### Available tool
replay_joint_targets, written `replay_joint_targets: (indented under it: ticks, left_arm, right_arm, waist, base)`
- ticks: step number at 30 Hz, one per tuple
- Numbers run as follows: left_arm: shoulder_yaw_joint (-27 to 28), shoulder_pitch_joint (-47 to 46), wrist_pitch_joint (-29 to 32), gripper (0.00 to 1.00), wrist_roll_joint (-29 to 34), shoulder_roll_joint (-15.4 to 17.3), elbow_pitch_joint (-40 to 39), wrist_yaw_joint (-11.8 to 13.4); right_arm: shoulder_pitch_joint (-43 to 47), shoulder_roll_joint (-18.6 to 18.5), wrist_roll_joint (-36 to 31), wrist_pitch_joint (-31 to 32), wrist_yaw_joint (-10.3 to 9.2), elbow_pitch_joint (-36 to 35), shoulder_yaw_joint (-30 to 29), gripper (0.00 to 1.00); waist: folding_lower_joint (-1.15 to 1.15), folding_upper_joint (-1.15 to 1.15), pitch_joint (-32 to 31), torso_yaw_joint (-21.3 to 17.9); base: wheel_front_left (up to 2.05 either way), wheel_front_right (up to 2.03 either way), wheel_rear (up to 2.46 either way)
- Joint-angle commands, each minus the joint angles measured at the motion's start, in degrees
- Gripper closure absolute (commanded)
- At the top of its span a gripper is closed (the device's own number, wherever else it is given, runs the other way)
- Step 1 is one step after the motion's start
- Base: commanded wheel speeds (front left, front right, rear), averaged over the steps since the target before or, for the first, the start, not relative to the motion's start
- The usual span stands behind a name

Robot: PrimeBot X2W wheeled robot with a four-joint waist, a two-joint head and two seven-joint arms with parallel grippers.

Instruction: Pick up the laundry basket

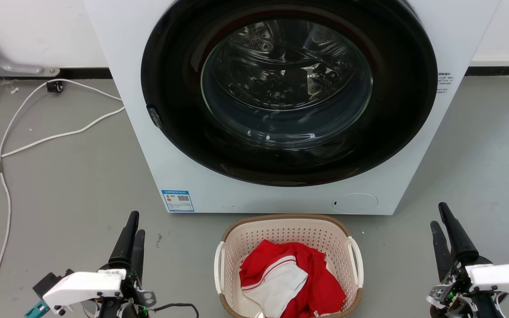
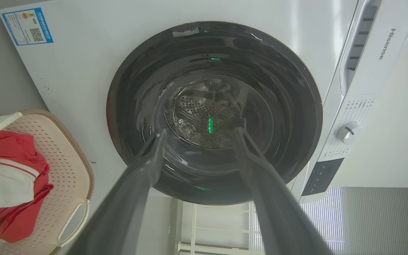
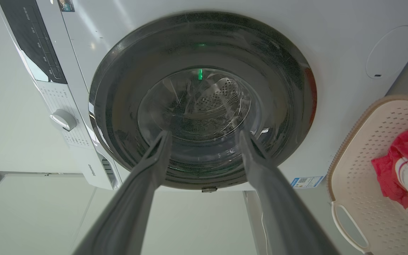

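The laundry basket is seen on the floor, just before the washing machine — flanked by the left gripper and right gripper, both held spread wide, nothing grasped.

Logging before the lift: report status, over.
Left pincer open, empty; right pincer open, empty. Laundry basket on floor between them, untouched, red-and-white clothes inside. Washing machine close behind basket; handles unblocked.

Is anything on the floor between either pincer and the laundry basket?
Nothing visible does: bare floor separates the left pincer and the right pincer from the laundry basket, one on each side.
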Motion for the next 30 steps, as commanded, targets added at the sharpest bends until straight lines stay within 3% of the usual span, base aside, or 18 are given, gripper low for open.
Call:
replay_joint_targets:
  ticks: [1, 17, 30]
  left_arm:
    - [-0.46, -1.80, -0.73, 0.00, 1.77, 0.24, -1.44, -0.04]
    - [-3.90, -3.01, -4.58, 0.00, 27.84, 0.63, -4.11, 0.24]
    - [-6.64, -3.88, -7.05, 0.00, 40.84, 1.75, -4.10, 0.38]
  right_arm:
    - [-0.78, -0.55, -2.03, -0.66, 0.09, -1.56, 0.32, 0.00]
    - [0.37, -0.79, -30.07, -3.52, 0.10, -6.75, -0.11, 0.00]
    - [1.70, -0.36, -44.46, -3.10, 0.10, -10.06, 0.46, 0.00]
  waist:
    - [0.00, 0.00, 0.01, 0.06]
    - [0.00, 0.00, 0.14, 0.52]
    - [0.00, 0.00, 0.36, 0.78]
  base:
    - [0.00, 0.00, 0.00]
    - [0.00, 0.00, 0.00]
    - [0.00, 0.00, 0.00]
